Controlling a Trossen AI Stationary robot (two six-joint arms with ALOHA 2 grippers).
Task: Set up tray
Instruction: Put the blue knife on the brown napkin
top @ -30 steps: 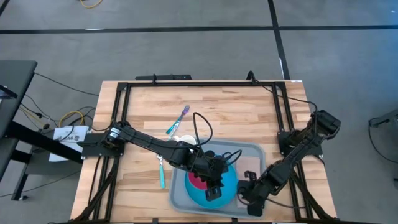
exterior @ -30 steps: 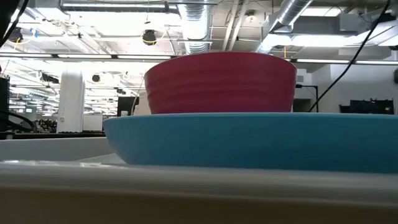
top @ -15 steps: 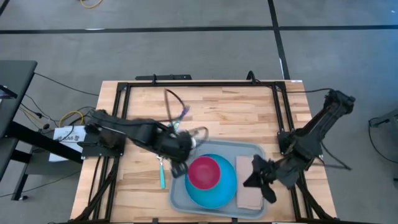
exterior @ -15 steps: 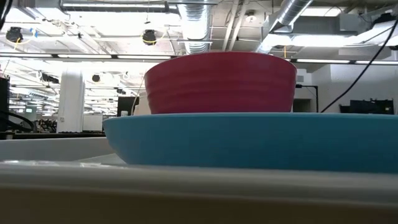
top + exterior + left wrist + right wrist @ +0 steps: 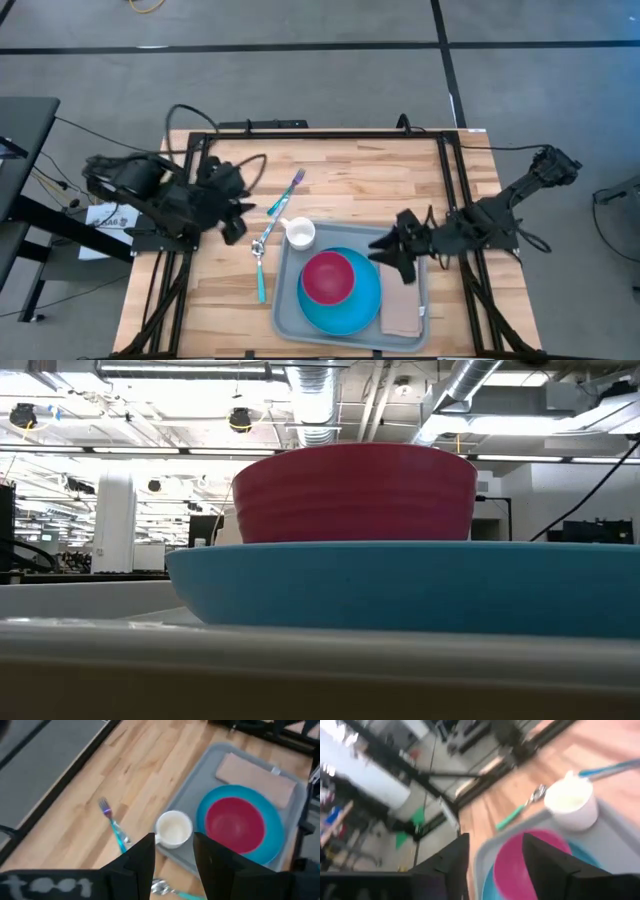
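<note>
The light-grey tray [image 5: 413, 300] sits on the near middle of the wooden table [image 5: 380, 180], carrying a blue plate [image 5: 362, 300] with a red bowl [image 5: 327, 278] on it and a tan napkin [image 5: 403, 315] lying flat along the tray's right side. A white cup [image 5: 299, 235] stands at the tray's far left corner, with a spoon [image 5: 259, 270] and a fork [image 5: 285, 193] on the bare wood to its left. Compared with a second ago, both arms have pulled away from the dishes. The left gripper [image 5: 232, 215], which was reaching over the plate and bowl, is now drawn back near the table's left edge, clear of the tray; its fingers [image 5: 140, 862] stand a little apart with nothing between them. The right gripper [image 5: 388, 252], which was low by the tray's near right corner, now hangs over the tray's far right part, its jaws spread and empty. The plate, bowl and tray themselves have not shifted, as the low view shows.
</note>
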